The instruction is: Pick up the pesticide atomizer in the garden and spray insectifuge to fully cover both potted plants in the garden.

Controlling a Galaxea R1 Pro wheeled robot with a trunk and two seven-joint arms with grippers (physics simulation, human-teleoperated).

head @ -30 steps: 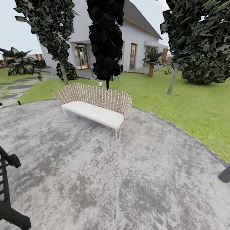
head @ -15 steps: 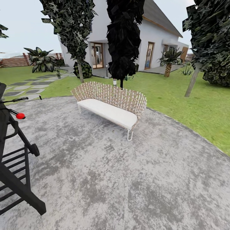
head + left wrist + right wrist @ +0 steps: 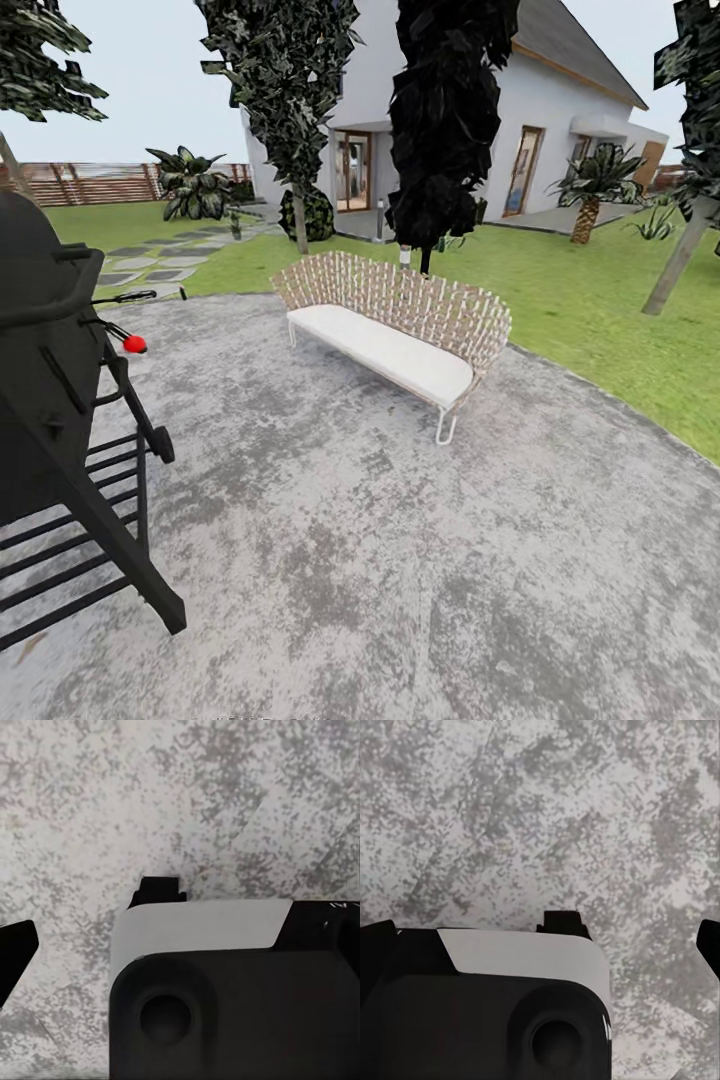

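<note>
I'm on a round patio (image 3: 330, 560) of mottled grey concrete, lawn (image 3: 600, 300) around it on the far side and right. White house (image 3: 560, 130) behind, with glazed doors. Three trees along the patio's far edge; the middle one (image 3: 445, 120) is near black. A wooden fence (image 3: 90, 182) runs far left, with stepping stones (image 3: 150, 255) leading across the grass toward a big striped-leaf plant (image 3: 190, 185).

Wicker bench (image 3: 400, 325) with a white seat stands at the far edge of the patio, angled. A black grill (image 3: 60, 400) is close on my left, cut off by the frame edge, red knob (image 3: 134, 344) on its side.

The garden is all around me. I can't make out the atomizer or the potted plants from here; anything out by the stones is too small to tell.

Both wrist views look down on the same grey concrete. Left gripper (image 3: 90, 915): a dark fingertip at each side, apart, nothing between — released. Right gripper (image 3: 637, 934): same, fingertips spread, empty. Gripper bodies block the near half of both views.
</note>
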